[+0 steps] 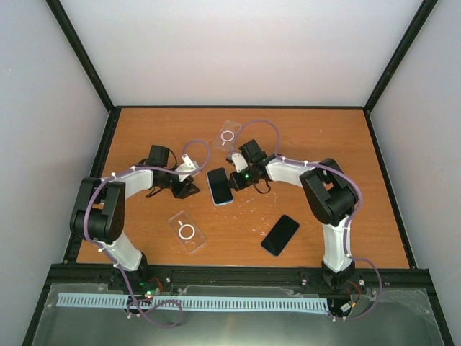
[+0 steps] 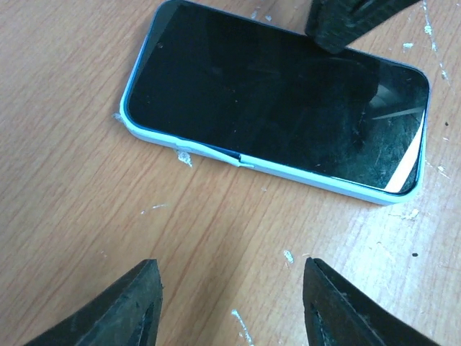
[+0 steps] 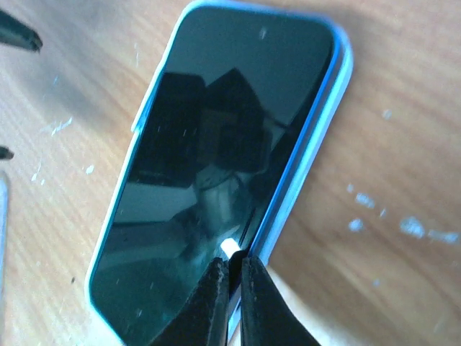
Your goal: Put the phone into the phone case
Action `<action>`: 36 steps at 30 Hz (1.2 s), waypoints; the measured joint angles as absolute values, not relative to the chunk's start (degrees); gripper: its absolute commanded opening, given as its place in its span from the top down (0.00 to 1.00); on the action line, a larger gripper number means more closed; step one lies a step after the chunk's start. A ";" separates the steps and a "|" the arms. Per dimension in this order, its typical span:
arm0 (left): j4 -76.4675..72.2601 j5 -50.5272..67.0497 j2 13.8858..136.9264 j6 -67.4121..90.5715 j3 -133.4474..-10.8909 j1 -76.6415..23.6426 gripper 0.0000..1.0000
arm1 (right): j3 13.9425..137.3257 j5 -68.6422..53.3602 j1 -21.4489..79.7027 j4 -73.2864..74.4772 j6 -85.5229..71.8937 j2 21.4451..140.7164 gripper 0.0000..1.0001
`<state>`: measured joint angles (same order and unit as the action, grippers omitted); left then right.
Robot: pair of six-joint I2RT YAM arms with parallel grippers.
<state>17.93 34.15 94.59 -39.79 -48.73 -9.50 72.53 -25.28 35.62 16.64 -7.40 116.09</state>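
A black-screened phone (image 1: 220, 186) lies face up in a light blue case (image 2: 317, 180) at the table's middle. My left gripper (image 1: 189, 189) is open and empty just left of it; in the left wrist view the gripper (image 2: 232, 267) is a short way from the phone's (image 2: 274, 101) long side, apart from it. The case rim shows a small split there. My right gripper (image 1: 234, 180) is shut, and in the right wrist view its tips (image 3: 232, 270) rest on the phone's (image 3: 216, 144) right edge where the screen meets the blue rim (image 3: 317, 137).
A second black phone (image 1: 280, 235) lies bare at the front right. A clear case (image 1: 187, 231) with a white ring lies at the front left, another clear case (image 1: 228, 135) at the back. White scuffs mark the wooden table (image 1: 324, 144).
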 measured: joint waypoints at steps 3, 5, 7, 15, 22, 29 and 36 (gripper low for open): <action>17.82 33.67 94.67 -39.81 -48.73 -10.46 0.44 | 72.40 -26.83 35.66 20.21 -6.61 115.33 0.93; 17.74 33.41 94.67 -39.79 -48.71 -11.27 0.43 | 72.27 -28.23 35.68 22.65 -6.24 114.87 0.92; 17.65 33.23 94.67 -39.79 -48.69 -11.79 0.42 | 72.38 -29.76 35.99 24.53 -5.78 114.91 0.92; 16.38 33.15 94.67 -39.75 -48.16 -12.34 0.42 | 74.26 -31.33 36.86 27.20 -4.32 117.10 0.96; 15.22 33.04 94.63 -38.68 -47.13 -12.25 0.40 | 74.72 -28.60 37.80 26.50 -1.96 117.69 0.97; 13.85 34.09 92.95 -34.48 -47.05 -8.14 0.29 | 75.83 -25.54 39.22 25.50 -0.23 118.32 0.91; 12.27 34.28 85.84 -31.09 -47.03 -4.93 0.25 | 77.21 -22.48 41.12 25.41 -0.01 117.84 0.73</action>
<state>12.27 34.28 85.84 -31.09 -47.03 -4.93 77.21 -22.48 41.12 25.41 -0.01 117.84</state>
